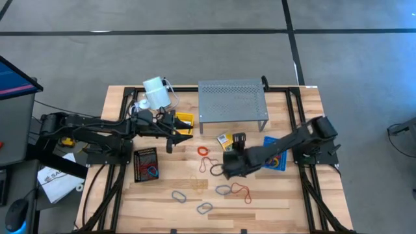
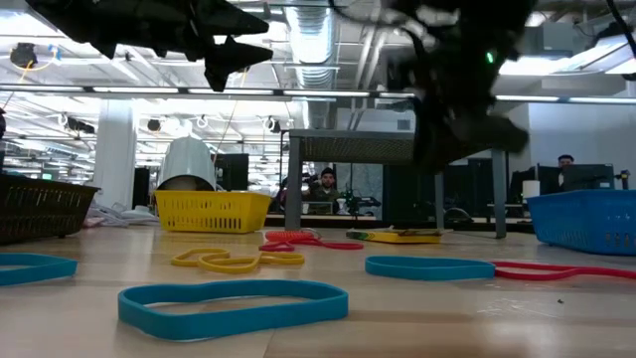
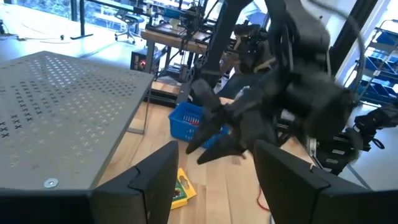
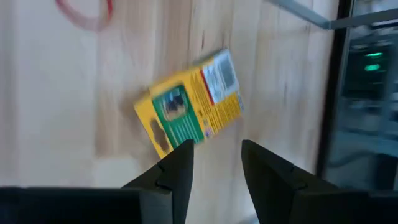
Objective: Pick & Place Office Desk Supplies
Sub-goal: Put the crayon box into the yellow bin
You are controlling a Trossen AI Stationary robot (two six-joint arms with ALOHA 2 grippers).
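A yellow-green crayon box (image 4: 189,112) lies flat on the wooden table (image 1: 260,201), just in front of the grey shelf (image 1: 233,104); it also shows in the high view (image 1: 225,138). My right gripper (image 4: 214,162) hangs open above it, slanting down, with the box beyond its fingertips and untouched. Rubber bands lie scattered on the table: red (image 1: 204,151), blue (image 1: 223,190), red (image 1: 243,191), grey-blue (image 1: 179,195). My left gripper (image 1: 174,130) is open and level beside the yellow basket (image 1: 184,121), holding nothing.
A black basket (image 1: 145,164) with bands stands at the left. A blue basket (image 1: 276,160) sits under the right arm. A white cylinder (image 1: 155,91) stands at the far left. People sit in the room behind the table.
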